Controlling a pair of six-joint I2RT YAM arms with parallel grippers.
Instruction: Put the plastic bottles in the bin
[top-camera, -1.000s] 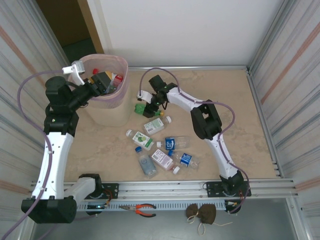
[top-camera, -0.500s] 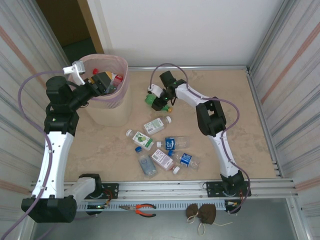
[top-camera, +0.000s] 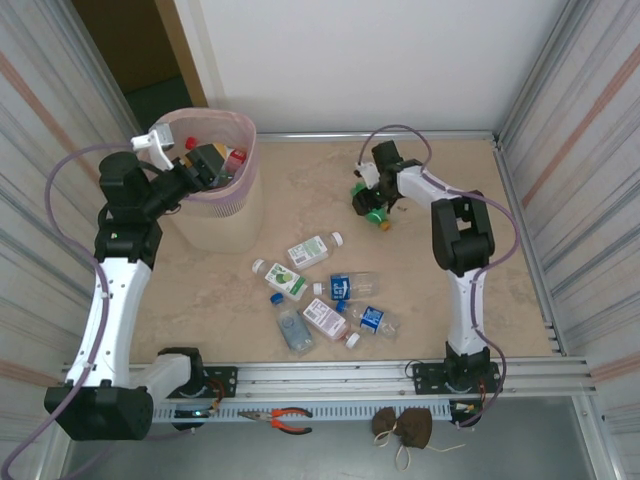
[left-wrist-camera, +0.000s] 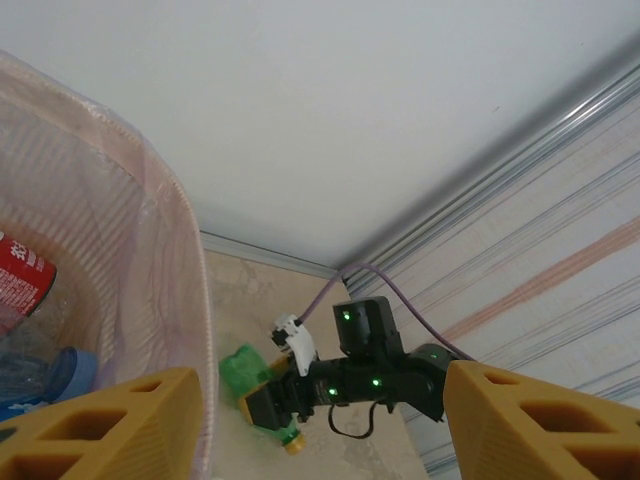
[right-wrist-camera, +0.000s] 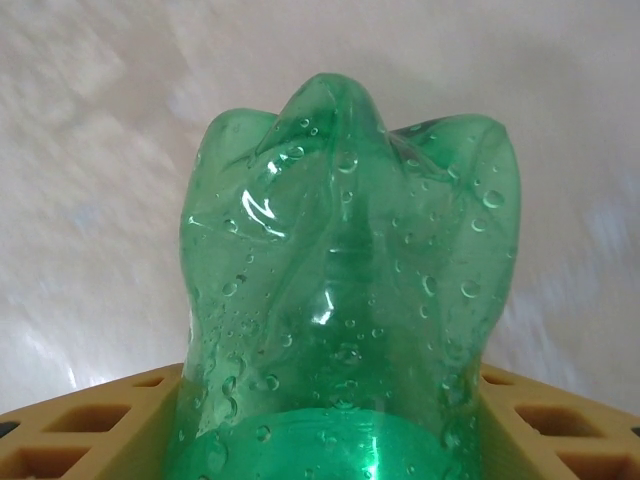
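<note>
Toward six o'clock on the beige marbled table (top-camera: 500, 290): clear plastic bottles with coloured labels (top-camera: 308, 250), lying loose, not yet collected. At ten, tall beige bin with pink liner (top-camera: 215, 225); left fingers (left-wrist-camera: 100, 425) wide and empty above its mouth. Farther, at one, right fingers (right-wrist-camera: 60, 440) clamping a crumpled green plastic bottle (right-wrist-camera: 345, 290), presumably for carrying binward.

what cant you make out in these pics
- Right wrist view: the neck and cap of the green bottle, cut off by the bottom edge.
- Top view: some of what lies in the bin, covered by the left gripper over its opening.
- Top view: label text on the loose bottles, too small to read.
</note>
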